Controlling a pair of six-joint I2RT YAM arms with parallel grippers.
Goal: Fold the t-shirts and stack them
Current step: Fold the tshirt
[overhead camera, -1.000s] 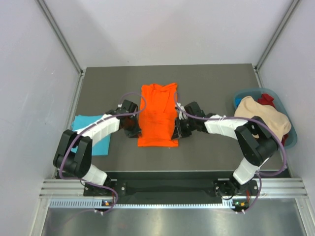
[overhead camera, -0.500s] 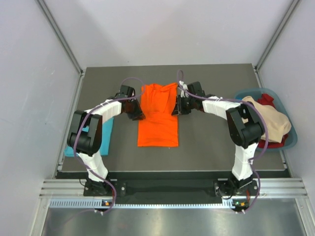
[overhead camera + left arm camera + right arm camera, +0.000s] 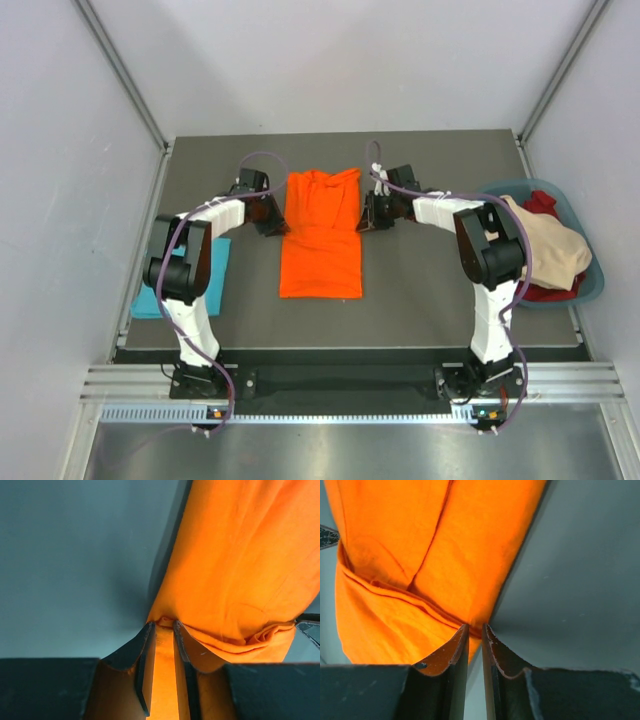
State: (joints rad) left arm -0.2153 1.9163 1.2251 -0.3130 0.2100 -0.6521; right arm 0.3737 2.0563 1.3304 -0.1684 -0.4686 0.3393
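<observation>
The orange t-shirt (image 3: 320, 240) lies lengthwise in the middle of the table, partly folded, with a crease across its middle. My left gripper (image 3: 272, 215) is at the shirt's left edge at mid-length. In the left wrist view the gripper (image 3: 162, 623) is partly open at the orange cloth (image 3: 240, 570). My right gripper (image 3: 366, 215) is at the right edge, opposite. In the right wrist view the gripper (image 3: 475, 626) pinches the cloth's edge (image 3: 420, 545). The turquoise t-shirt (image 3: 145, 300) lies flat at the table's left edge, partly hidden by my left arm.
A blue basket (image 3: 497, 188) stands at the table's right edge, holding a beige garment (image 3: 545, 245) and red cloth (image 3: 543, 203). Grey table surface (image 3: 430, 290) shows to the right of the shirt. White walls enclose the table on three sides.
Both grippers have moved along the orange shirt's sides, away from the near edge, from near its lower end to its mid-length. The shirt's outline has hardly changed.
</observation>
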